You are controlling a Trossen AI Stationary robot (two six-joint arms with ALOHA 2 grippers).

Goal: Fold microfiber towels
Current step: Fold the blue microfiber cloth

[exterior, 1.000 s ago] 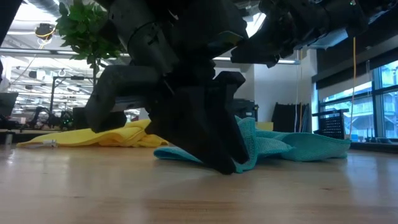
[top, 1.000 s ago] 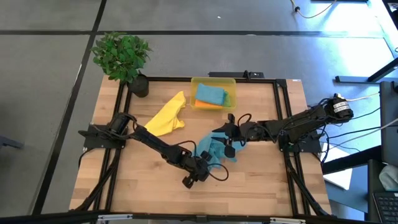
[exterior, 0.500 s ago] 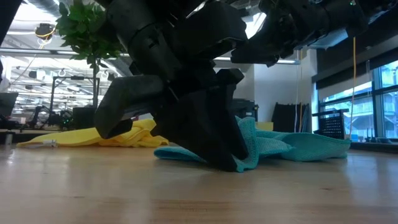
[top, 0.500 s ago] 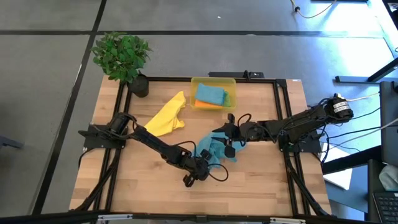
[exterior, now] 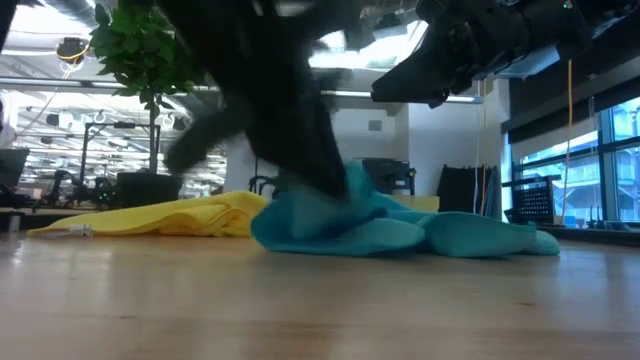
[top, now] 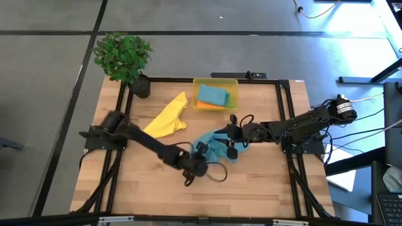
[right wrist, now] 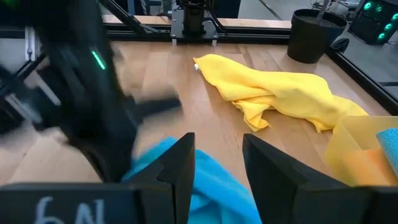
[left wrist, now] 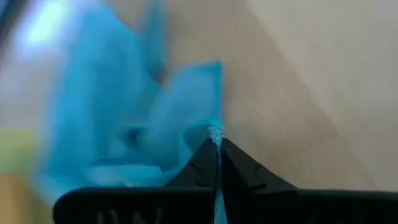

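Teal towel lies crumpled on wooden table, pinched by closed left hand.

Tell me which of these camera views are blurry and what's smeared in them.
Low view: the dark left arm is motion-smeared over the crumpled teal-blue microfiber towel. Left wrist view: that towel is streaked, the shut fingers sharp. Right wrist view: the left arm blurs; the yellow microfiber towel stays crisp.

Teal towel crumpled mid-table; yellow towel rumpled beyond.
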